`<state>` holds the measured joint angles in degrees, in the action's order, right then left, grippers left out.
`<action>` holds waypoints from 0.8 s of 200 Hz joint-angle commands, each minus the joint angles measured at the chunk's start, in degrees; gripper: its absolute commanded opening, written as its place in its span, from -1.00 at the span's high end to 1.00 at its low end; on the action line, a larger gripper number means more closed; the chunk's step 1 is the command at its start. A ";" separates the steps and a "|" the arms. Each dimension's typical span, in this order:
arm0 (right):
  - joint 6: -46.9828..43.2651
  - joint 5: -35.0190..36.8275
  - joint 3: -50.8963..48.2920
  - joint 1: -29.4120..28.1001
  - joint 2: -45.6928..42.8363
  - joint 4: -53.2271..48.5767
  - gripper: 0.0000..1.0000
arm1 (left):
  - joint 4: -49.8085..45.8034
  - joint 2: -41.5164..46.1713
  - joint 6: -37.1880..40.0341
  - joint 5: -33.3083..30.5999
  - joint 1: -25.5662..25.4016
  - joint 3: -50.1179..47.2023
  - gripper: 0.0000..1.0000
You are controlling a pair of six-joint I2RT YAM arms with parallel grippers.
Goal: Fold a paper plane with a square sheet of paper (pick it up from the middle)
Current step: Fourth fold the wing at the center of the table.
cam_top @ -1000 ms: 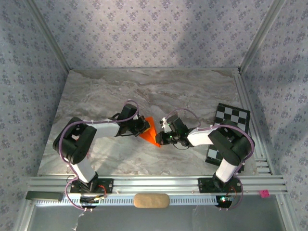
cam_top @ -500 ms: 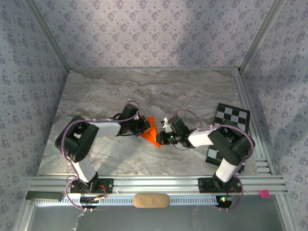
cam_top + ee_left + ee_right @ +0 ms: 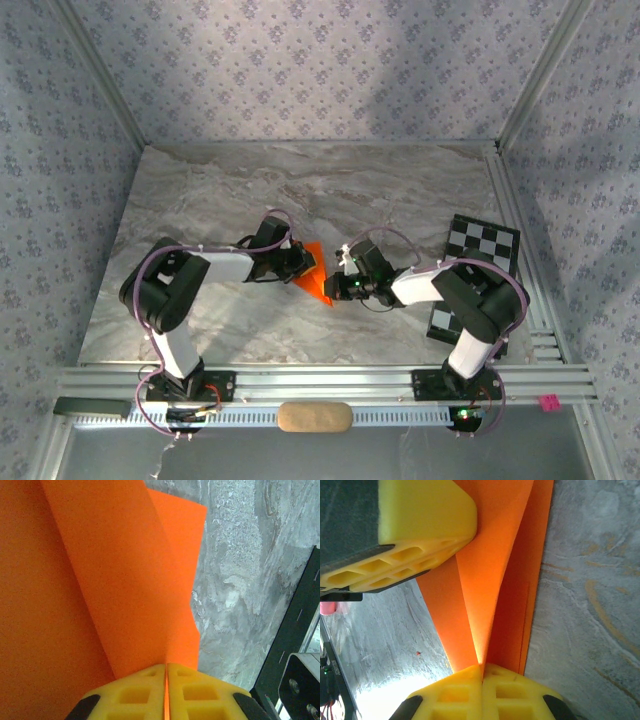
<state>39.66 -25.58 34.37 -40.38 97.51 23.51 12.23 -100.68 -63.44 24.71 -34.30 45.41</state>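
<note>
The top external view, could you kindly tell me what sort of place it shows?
Probably a purpose-built robot test cell: aluminium frame rails edge a marble-patterned table, patterned panels wall it in, and a checkerboard card lies at the right.

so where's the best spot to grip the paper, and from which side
Pinch the paper at its crease, where the layers meet flat; further out they fan apart. Come in from either side, edge-on, as the left gripper and right gripper do.

Blue-grey floral-patterned walls (image 3: pixel 300 70) enclose a grey marbled tabletop (image 3: pixel 220 200) under even light.
</note>
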 commanded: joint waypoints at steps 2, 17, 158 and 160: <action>0.47 0.88 -0.94 0.65 1.67 -5.12 1.00 | -0.06 -1.07 1.37 0.41 -0.50 1.69 0.77; 0.46 0.84 -0.91 0.87 1.71 -5.38 1.00 | -0.14 -1.18 1.39 0.39 -0.51 1.78 0.77; 0.24 -0.57 0.21 1.76 2.92 -8.39 1.00 | -1.40 -1.88 1.62 -0.74 -0.68 2.85 0.78; 0.24 -0.60 0.23 1.72 2.87 -8.39 1.00 | -1.41 -1.88 1.64 -0.72 -0.68 2.84 0.78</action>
<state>39.68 -27.94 35.20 -39.27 98.21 22.33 11.75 -102.19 -62.98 24.64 -34.52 46.89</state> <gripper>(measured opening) 0.051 0.112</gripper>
